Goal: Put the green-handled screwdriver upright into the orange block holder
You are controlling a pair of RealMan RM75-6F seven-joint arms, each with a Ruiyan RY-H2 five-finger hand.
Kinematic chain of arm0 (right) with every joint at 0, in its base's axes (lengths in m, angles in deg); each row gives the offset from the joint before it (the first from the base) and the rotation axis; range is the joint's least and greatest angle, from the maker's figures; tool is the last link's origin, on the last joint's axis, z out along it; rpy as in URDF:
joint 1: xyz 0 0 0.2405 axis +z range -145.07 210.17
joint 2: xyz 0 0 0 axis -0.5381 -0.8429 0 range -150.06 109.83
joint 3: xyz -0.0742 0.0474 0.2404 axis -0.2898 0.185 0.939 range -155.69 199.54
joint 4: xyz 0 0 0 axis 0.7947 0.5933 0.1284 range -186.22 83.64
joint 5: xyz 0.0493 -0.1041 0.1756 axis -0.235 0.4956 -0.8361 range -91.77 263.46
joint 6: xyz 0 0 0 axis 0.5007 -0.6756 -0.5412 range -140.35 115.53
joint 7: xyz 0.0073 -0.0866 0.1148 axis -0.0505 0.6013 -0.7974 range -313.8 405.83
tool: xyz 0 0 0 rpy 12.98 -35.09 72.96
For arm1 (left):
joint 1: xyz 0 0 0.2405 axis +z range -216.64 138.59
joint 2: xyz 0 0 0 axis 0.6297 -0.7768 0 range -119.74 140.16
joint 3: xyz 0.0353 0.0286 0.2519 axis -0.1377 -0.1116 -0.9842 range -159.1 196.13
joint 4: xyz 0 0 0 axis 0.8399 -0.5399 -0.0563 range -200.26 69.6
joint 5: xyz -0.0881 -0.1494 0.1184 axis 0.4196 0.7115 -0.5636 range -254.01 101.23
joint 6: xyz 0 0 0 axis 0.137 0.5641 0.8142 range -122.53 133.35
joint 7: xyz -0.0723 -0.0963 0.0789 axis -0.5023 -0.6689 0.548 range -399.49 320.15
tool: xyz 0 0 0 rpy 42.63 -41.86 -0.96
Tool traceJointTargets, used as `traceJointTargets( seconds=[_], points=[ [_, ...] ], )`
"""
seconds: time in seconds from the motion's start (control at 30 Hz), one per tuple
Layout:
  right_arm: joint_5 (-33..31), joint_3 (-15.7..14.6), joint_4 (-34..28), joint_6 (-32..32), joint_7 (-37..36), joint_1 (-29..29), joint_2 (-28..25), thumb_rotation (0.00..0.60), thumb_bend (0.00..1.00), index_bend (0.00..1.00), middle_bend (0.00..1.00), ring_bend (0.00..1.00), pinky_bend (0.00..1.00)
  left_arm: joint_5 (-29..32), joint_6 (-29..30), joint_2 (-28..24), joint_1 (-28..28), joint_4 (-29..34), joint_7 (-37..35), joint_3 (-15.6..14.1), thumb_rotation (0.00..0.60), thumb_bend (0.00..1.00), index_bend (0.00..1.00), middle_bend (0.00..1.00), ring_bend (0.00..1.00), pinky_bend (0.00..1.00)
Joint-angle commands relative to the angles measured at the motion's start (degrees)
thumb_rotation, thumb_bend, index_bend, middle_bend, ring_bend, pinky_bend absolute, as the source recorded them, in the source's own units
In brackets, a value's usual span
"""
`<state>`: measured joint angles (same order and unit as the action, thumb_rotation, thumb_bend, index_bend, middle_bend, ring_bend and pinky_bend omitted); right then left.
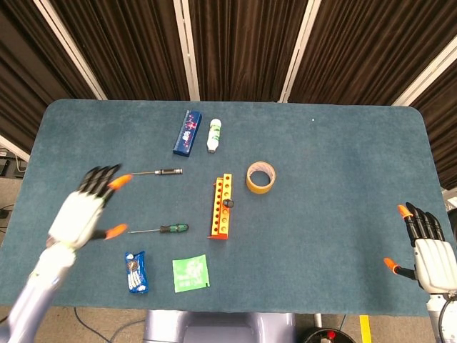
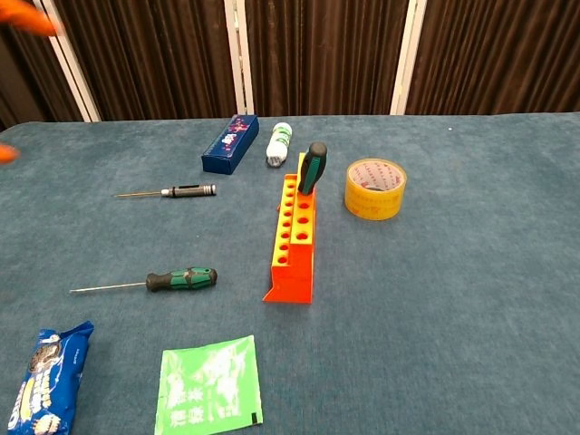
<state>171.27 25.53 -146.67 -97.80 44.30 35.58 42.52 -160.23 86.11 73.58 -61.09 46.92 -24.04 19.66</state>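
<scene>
**Green-handled screwdriver standing in the orange block holder**

The green-handled screwdriver stands upright in a hole near the middle of the orange block holder, handle up, leaning a little. The holder lies lengthwise near the middle of my bench, which is covered in blue-grey felt with rounded corners. Behind it hang dark brown curtains split by pale slanted strips.

A second screwdriver with a green and black handle lies flat to the left of the holder, its thin shaft pointing left. Farther back lies a slim black-handled driver, also flat. A blue box and a small white bottle sit side by side at the far edge, and a roll of yellow tape rests just right of the holder. At the near edge are a blue snack packet and a green sachet.

My left robot hand hovers over the left side of the bench, fingers spread, holding nothing, well apart from the holder. My right robot hand is off the right near corner, fingers also spread and empty.
</scene>
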Motion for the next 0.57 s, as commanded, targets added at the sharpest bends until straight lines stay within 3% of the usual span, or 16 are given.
traceJointTargets(
  seconds=[0.03,0.3,0.57],
  points=[
    [0.2,-0.1,-0.01,-0.21,0.79,-0.09,0.17,0.6,0.03,0.0,0.0,0.0,0.0,-2.97,5.73,-0.77,5.77,-3.4,1.21,-3.56,0.6,0.08,0.08,0.0,0.0,0.0],
    [0.89,-0.34,0.37,-0.44,2.57,-0.08,0.61,0.6,0.03,0.0,0.0,0.0,0.0,-6.39,12.93,1.13,12.42,-13.86,-2.2,-5.41,0.6,0.08,0.0,0.0,0.0,0.0],
    [1.43,-0.45,0.42,-1.31,3.95,-0.39,0.99,0.6,0.03,0.0,0.0,0.0,0.0,-6.21,13.2,1.42,14.96,-16.07,-5.62,-5.31,0.6,0.08,0.0,0.0,0.0,0.0]
  ],
)
